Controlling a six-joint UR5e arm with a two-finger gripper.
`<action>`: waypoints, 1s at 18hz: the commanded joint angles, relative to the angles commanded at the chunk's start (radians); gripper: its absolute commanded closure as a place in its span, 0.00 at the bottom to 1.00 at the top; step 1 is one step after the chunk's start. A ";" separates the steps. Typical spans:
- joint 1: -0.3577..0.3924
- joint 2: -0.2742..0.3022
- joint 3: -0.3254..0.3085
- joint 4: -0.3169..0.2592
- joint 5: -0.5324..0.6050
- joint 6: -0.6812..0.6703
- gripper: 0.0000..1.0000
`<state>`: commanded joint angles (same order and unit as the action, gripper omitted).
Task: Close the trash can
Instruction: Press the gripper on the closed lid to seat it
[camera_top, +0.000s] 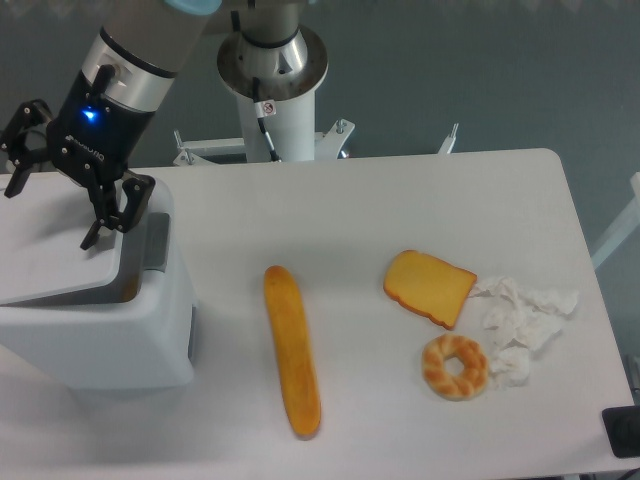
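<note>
The trash can (110, 340) is a big white bin at the table's left edge, with a grey latch strip (155, 241) near its top right. Its flat white lid (50, 250) lies nearly level over the opening, and a narrow dark gap (105, 292) still shows under its front right edge. My gripper (50, 215) hangs over the lid, open wide, with one finger (18, 150) at the far left and the other finger (118, 205) near the latch. It holds nothing.
A long baguette (291, 350) lies on the table right of the bin. Further right are a slice of bread, a ring-shaped pastry (455, 366) and crumpled white paper (525, 320). The arm's base column (272, 80) stands at the back.
</note>
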<state>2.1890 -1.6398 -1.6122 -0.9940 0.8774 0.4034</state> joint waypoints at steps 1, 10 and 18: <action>0.000 0.000 -0.005 0.000 0.000 0.000 0.00; 0.000 0.000 -0.031 -0.002 0.000 0.009 0.00; -0.003 0.003 -0.043 -0.002 0.000 0.031 0.00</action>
<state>2.1859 -1.6368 -1.6552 -0.9956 0.8774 0.4341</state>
